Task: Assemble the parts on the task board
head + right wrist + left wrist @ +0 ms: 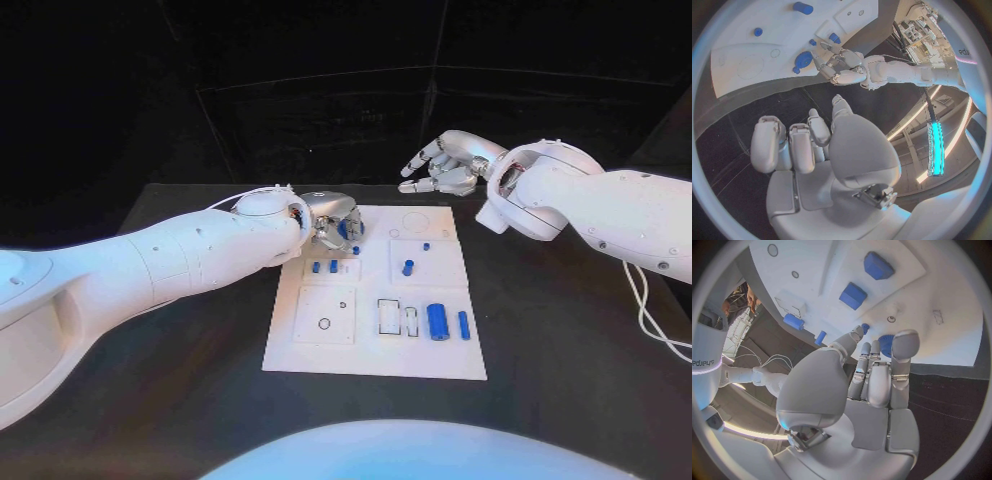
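Parts waiting on the board, left hand reaching in

Task board (310, 345) lies mid-table; blue parts (437, 322) sit in its near-right section, others further in. Left hand (329, 218) hovers at its far-left corner, apparently grasping nothing. Right hand (450, 160) beyond the far edge, loosely curled, empty.

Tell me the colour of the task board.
White. The task board shows best in the head view, against the black table.

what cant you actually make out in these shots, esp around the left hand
- Left hand: the head view has its fingers over the task board's far left corner; whether they touch the round blue part beyond the fingertips in the left wrist view cannot be told.
- Board under that hand: hidden by the hand and wrist in the head view.
- Outlines printed on the board: too small to read.
- Right hand: curled, seemingly holding nothing.
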Available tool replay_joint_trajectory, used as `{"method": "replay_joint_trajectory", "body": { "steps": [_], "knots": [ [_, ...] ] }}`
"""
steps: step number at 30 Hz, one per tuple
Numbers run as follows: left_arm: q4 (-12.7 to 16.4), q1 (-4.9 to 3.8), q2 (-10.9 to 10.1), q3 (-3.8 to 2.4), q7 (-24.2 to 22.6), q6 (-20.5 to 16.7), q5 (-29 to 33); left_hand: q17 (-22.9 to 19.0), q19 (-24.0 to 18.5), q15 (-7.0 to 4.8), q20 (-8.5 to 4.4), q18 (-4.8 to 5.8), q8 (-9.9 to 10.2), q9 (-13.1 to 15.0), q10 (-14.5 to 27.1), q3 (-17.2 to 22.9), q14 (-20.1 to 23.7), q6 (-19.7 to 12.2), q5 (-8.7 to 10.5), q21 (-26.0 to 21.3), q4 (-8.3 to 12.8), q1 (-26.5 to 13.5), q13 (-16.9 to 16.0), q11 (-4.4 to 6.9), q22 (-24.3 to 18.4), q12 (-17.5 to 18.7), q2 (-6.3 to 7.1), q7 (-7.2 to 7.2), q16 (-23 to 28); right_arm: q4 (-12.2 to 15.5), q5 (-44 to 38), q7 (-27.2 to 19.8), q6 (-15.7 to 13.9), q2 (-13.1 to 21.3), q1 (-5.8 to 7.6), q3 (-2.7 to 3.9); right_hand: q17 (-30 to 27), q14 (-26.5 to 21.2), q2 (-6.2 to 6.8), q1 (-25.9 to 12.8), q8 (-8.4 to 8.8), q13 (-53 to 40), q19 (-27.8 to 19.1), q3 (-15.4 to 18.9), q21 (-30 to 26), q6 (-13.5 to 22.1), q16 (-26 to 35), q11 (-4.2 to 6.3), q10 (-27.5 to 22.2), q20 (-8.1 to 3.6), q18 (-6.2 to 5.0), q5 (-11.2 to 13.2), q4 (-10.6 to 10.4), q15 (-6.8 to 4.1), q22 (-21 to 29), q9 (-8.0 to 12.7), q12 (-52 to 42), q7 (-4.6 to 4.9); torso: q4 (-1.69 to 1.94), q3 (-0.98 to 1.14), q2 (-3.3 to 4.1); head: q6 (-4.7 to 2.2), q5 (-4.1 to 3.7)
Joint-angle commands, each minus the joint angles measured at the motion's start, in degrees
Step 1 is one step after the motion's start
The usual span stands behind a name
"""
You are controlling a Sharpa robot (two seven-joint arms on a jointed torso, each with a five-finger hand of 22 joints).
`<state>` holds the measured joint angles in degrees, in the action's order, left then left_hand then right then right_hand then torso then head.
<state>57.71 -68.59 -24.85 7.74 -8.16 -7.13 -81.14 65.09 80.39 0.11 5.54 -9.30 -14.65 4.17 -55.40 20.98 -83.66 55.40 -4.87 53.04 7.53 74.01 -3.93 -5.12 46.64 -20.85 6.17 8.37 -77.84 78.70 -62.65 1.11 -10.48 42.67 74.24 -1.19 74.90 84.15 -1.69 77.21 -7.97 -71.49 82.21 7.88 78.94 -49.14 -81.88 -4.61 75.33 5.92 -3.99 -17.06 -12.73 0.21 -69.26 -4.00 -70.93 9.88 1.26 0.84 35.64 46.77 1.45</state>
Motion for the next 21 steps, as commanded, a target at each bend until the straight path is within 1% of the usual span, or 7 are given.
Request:
{"method": "replay_joint_trajectory", "body": {
  "steps": [1, 2, 5, 12, 17, 19, 21],
  "knots": [
    [-0.41, 0.02, 0.36, -0.01, -1.07, 1.83, -2.74, 0.03, 0.52, -0.12, -0.02, 1.20, 0.34, -0.07, -0.44, 0.25, -1.30, 0.49, 0.01, 0.54, 0.22, -0.39, 0.11, -0.02, 0.49, 0.34, -0.38, 0.00, -0.21, 0.07, -0.08, -0.50, 0.24, 0.05, 0.12, 0.03, 3.05, 3.16, 0.00, 0.37, -0.23, 0.01, -0.36, 0.35, -0.33, 0.42, 0.18, -0.03, -0.39, -0.17, -0.14, -0.26, 0.00, -0.32, 0.04, 0.05, 0.02, -0.11, 0.07, 0.02, 0.06, -0.02, -0.17],
    [-0.52, 0.05, 0.52, -0.01, -1.13, 1.85, -2.82, 0.01, 0.58, -0.12, -0.03, 1.23, 0.36, -0.08, -0.49, 0.27, -1.32, 0.53, 0.02, 0.69, 0.22, -0.42, 0.13, -0.01, 0.67, 0.37, -0.38, 0.00, -0.21, 0.12, -0.08, -0.47, 0.22, 0.08, 0.12, 0.03, 3.05, 3.16, 0.00, 0.37, -0.23, 0.01, -0.36, 0.35, -0.33, 0.42, 0.18, -0.03, -0.39, -0.17, -0.14, -0.26, 0.00, -0.32, 0.04, 0.05, 0.02, -0.11, 0.13, 0.03, 0.10, -0.03, -0.24],
    [-0.79, 0.17, 1.00, -0.02, -1.26, 1.77, -2.96, -0.18, 0.73, -0.16, -0.05, 1.30, 0.43, -0.10, -0.68, 0.36, -1.34, 0.69, 0.02, 1.07, 0.24, -0.52, 0.19, 0.01, 1.09, 0.47, -0.42, -0.03, -0.16, 0.18, -0.08, -0.45, 0.21, 0.08, 0.12, 0.03, 3.05, 3.16, 0.00, 0.37, -0.23, 0.01, -0.36, 0.35, -0.33, 0.42, 0.18, -0.03, -0.39, -0.17, -0.14, -0.26, 0.00, -0.32, 0.04, 0.05, 0.02, -0.11, 0.15, 0.01, 0.05, -0.02, -0.27],
    [-1.41, 0.32, 1.84, -0.03, -1.18, 1.54, -3.06, -0.41, 1.10, -0.24, -0.13, 1.48, 0.63, -0.15, -1.20, 0.79, -1.44, 1.12, 0.02, 2.08, 0.30, -0.64, 0.29, 0.09, 2.20, 0.78, -0.73, -0.08, -0.14, 0.20, -0.08, -0.43, 0.24, 0.00, 0.12, 0.03, 3.05, 3.16, 0.00, 0.37, -0.23, 0.01, -0.36, 0.35, -0.33, 0.42, 0.18, -0.03, -0.39, -0.17, -0.14, -0.26, 0.00, -0.32, 0.04, 0.05, 0.02, -0.11, 0.08, 0.00, 0.00, 0.08, -0.23],
    [-2.04, 0.38, 2.37, -0.04, -0.18, 2.04, -3.08, -0.65, 1.22, -0.25, -0.18, 1.53, 0.86, -0.21, -1.31, 1.09, -1.47, 1.18, 0.08, 2.38, 0.35, -0.69, 0.34, 0.07, 2.52, 1.07, -0.91, 0.00, -0.09, 0.18, -0.08, -0.41, 0.26, -0.08, 0.12, 0.03, 3.05, 3.16, 0.00, 0.37, -0.23, 0.01, -0.36, 0.35, -0.33, 0.42, 0.18, -0.03, -0.39, -0.17, -0.14, -0.26, 0.00, -0.32, 0.04, 0.05, 0.02, -0.11, 0.07, 0.03, -0.02, 0.07, -0.17],
    [-2.29, 0.41, 2.57, -0.04, 0.47, 2.53, -3.08, -0.68, 1.24, -0.22, -0.18, 1.54, 1.07, -0.26, -1.26, 1.36, -1.50, 1.12, 0.11, 2.43, 0.43, -0.65, 0.36, 0.00, 2.58, 1.32, -1.07, 0.11, -0.12, 0.18, -0.08, -0.40, 0.28, -0.11, 0.12, 0.03, 3.05, 3.16, 0.00, 0.37, -0.23, 0.01, -0.36, 0.35, -0.33, 0.42, 0.18, -0.03, -0.39, -0.17, -0.14, -0.26, 0.00, -0.32, 0.04, 0.05, 0.02, -0.11, 0.08, 0.02, -0.02, 0.06, -0.27],
    [-2.51, 0.44, 2.72, -0.04, 0.90, 2.95, -3.08, -0.68, 1.25, -0.21, -0.17, 1.55, 1.16, -0.27, -1.29, 1.57, -1.53, 1.15, 0.11, 2.47, 0.50, -0.57, 0.36, -0.03, 2.62, 1.45, -1.21, 0.15, -0.14, 0.17, -0.08, -0.40, 0.29, -0.14, 0.12, 0.03, 3.05, 3.16, 0.00, 0.37, -0.23, 0.01, -0.36, 0.35, -0.33, 0.42, 0.18, -0.03, -0.39, -0.17, -0.14, -0.26, 0.00, -0.32, 0.04, 0.05, 0.02, -0.11, 0.16, 0.01, 0.00, 0.12, -0.47]
  ]
}}
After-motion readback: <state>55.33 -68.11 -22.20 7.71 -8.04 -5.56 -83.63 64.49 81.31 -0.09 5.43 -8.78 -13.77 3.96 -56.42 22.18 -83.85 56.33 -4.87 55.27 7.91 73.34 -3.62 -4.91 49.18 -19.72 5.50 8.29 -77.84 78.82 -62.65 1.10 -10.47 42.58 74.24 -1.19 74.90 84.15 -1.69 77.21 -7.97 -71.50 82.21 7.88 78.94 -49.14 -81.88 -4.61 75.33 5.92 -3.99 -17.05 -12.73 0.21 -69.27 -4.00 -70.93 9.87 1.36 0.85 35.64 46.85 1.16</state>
